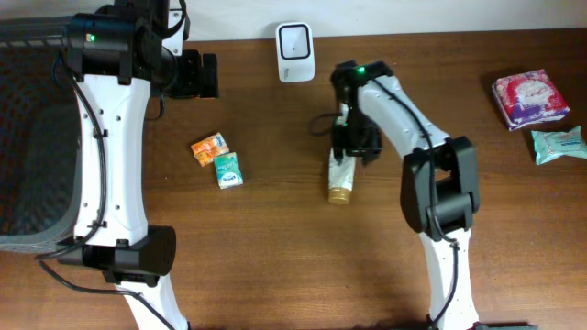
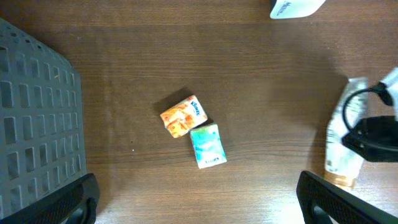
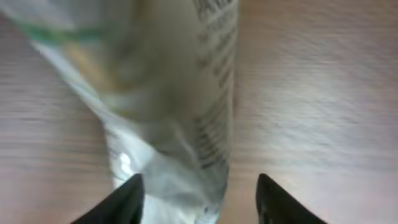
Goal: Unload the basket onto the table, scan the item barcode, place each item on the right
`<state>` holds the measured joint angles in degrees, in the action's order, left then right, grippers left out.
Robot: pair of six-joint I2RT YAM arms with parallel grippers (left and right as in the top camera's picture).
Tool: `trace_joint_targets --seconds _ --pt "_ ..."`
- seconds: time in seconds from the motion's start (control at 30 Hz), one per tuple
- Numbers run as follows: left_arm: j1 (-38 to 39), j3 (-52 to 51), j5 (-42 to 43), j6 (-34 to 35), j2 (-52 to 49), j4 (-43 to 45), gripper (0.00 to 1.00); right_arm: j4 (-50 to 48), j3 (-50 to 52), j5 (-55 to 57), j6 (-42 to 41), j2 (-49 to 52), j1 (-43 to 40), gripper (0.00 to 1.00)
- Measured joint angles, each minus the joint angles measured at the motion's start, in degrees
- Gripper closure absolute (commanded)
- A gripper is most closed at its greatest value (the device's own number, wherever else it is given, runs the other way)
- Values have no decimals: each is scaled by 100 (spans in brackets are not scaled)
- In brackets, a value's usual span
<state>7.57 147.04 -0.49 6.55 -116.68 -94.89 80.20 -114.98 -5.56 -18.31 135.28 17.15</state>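
Right wrist view: right gripper (image 3: 201,194) straddles the cream, gold-capped plastic tube (image 1: 341,174), jaws apart and unclamped, opening to let it go on the table.

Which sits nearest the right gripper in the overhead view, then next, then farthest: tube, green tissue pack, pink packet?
1. Tube, at the right gripper.
2. Green tissue pack, mid-table, to its left.
3. Pink packet, far right edge.
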Motion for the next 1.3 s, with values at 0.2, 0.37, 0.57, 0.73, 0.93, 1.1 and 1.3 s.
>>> trace_joint_targets --seconds 0.2,0.37,0.57,0.73,0.93,1.1,1.3 --pt "0 0 -2 0 0 0 1 603 -426 247 -79 -448 240 20" --pt "0 0 -2 -2 0 0 1 455 -570 586 -579 -828 844 1" --pt "0 0 -2 -2 0 -2 1 994 -828 289 -555 -802 1078 2" --pt "0 0 -2 0 0 4 1 1679 -2559 -42 -396 -822 1003 1" --pt "0 0 -2 0 0 0 1 1679 -2721 -212 -356 -872 1003 1" --pt "0 0 -2 0 0 0 1 1679 -2721 -212 -352 -872 1003 1" --pt "0 0 -2 0 0 0 1 1679 -2721 -76 -354 -872 1003 1"
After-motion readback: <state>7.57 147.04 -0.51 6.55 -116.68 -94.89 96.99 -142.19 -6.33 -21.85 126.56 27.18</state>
